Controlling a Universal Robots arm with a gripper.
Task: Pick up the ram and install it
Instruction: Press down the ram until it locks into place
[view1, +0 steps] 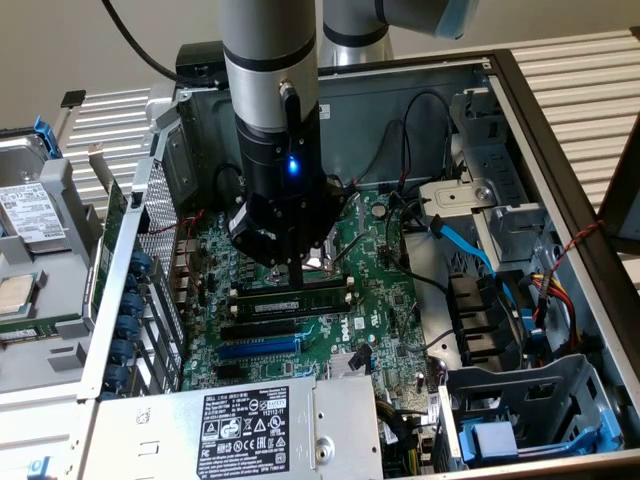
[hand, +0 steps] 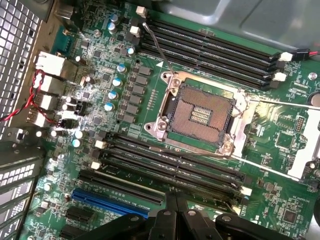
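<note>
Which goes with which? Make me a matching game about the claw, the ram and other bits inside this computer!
Things:
1. claw
2. ram
3. long expansion slot
4. processor socket

Colour, place or state:
A. blue
B. shut
C. dark green, right under the claw
D. bare, with a silver frame around it

Right pairs: 1-B, 2-C, 3-A, 4-D
</note>
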